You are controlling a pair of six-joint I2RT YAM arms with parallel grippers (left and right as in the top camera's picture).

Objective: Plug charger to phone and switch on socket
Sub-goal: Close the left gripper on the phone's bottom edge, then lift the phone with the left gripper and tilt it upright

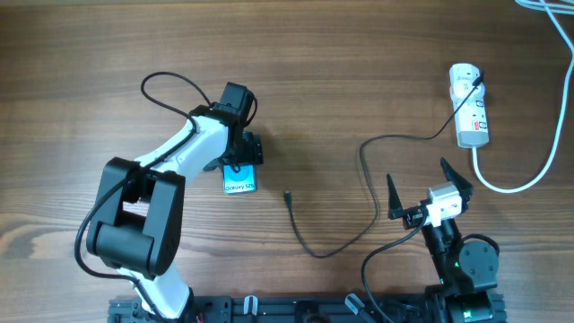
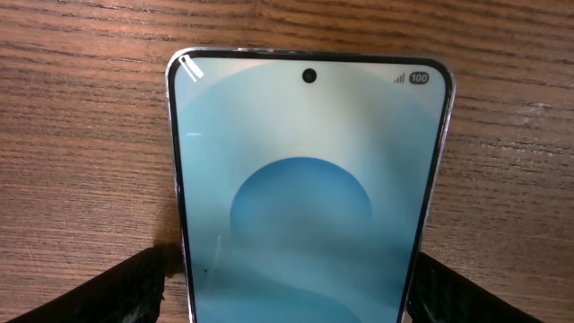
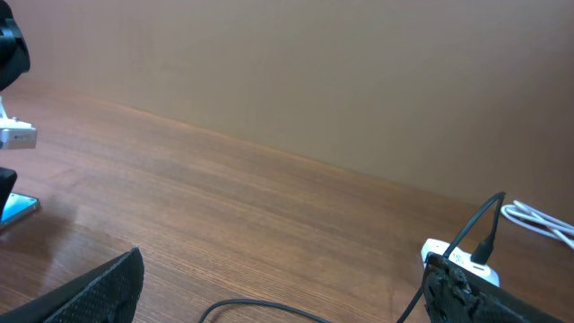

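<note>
Two black fingers of the left pincer clasp the flat turquoise-screen phone by its long edges. The right pincer gapes wide, empty. The thin black charger cable lies between them on the table, apart from the phone.

your left arm is reaching forward and to the right from its base, elbow bending high, wrist tipping down toward the worktop. the left end effector is pointing straight down, its fingers standing wide apart; whether they are pressing on anything is not clear. your right arm is sitting folded close to its base, and the right end effector is pointing forward with its fingers spreading fully apart, gripping nothing.
</note>
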